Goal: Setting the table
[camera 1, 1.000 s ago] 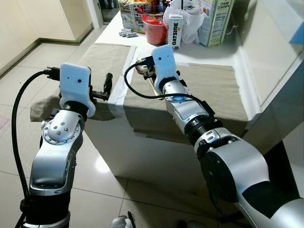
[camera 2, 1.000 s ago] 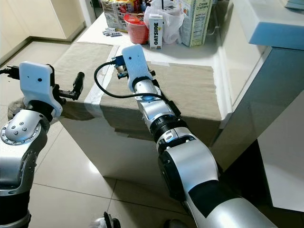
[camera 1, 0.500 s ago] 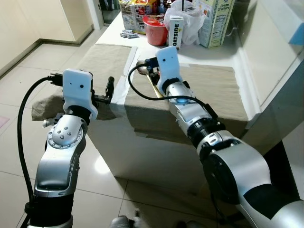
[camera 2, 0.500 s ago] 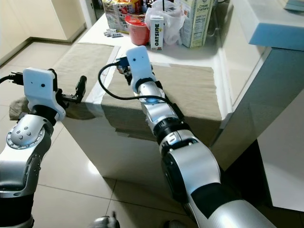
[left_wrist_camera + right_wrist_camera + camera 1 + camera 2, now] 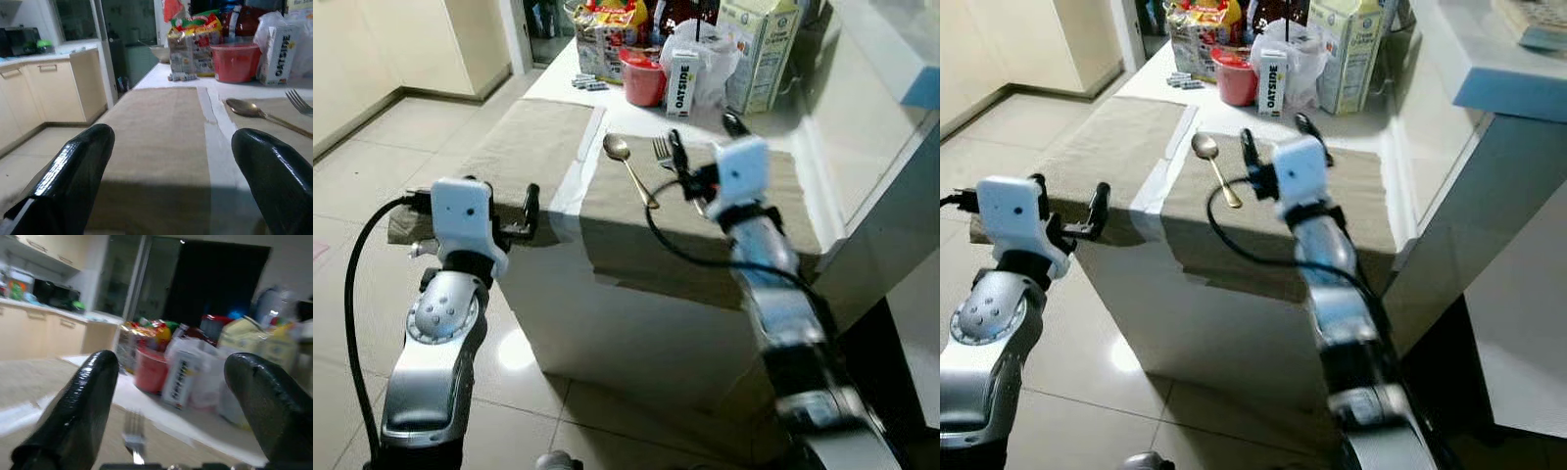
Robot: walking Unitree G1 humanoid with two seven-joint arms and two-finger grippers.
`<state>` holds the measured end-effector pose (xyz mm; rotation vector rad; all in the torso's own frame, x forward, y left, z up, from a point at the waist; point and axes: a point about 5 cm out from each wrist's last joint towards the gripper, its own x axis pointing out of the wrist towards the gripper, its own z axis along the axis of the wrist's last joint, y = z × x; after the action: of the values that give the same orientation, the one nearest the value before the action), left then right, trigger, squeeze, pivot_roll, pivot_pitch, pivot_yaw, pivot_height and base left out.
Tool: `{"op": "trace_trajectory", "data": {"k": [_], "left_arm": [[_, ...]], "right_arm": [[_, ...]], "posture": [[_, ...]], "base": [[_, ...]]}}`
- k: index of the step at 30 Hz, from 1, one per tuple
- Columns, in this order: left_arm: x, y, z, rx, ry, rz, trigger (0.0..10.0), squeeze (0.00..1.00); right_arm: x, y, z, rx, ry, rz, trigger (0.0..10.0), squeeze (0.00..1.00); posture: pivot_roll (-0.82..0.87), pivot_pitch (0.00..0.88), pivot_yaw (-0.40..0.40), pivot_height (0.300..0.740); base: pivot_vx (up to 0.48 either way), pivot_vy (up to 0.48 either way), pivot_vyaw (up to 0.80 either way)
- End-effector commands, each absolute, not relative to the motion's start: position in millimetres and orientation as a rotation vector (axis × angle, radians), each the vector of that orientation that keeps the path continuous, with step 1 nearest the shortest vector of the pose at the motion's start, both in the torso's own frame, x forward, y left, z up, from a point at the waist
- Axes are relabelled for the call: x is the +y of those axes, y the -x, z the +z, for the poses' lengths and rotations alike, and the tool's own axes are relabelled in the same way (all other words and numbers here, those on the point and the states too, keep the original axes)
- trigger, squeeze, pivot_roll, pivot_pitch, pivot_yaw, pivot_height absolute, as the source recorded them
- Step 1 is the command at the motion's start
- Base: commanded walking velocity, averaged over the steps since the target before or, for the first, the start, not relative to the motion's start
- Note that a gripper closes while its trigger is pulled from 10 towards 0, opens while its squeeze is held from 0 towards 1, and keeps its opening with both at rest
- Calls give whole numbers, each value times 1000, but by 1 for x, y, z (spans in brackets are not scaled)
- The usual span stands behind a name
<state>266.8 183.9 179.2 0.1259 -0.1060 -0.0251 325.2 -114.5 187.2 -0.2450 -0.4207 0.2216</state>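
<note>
Fork [image 5: 663,150] partly hidden behind right claw [image 5: 703,139], spread, empty. One spoon [image 5: 628,166], two mats. Left claw [image 5: 530,204] spread at near bench [image 5: 636,294] edge.

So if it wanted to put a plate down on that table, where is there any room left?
The left placemat is bare. On the right placemat, cloth is free right of the fork and spoon, though the open right pincer hangs there. The far end is crowded: red tub, oat carton, bag, boxes.
</note>
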Motion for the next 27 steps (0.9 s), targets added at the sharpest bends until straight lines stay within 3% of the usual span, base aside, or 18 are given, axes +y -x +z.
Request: {"op": "trace_trajectory", "data": {"k": [1, 7, 27], "left_arm": [[183, -264, 181, -126, -122, -34, 10000, 0], [181, -254, 168, -84, -98, -60, 10000, 0], [181, -254, 168, -84, -98, -60, 10000, 0]], "right_arm": [[-121, -321, 182, -392, 261, 215, 10000, 1000], [-153, -292, 133, -215, 319, 265, 10000, 1000], [-153, -292, 133, -215, 319, 265, 10000, 1000]], "posture": [[0, 0, -10, 740], [1, 0, -29, 740], [1, 0, -29, 740]], "base": [[0, 0, 0], [0, 0, 0], [0, 0, 0]]}}
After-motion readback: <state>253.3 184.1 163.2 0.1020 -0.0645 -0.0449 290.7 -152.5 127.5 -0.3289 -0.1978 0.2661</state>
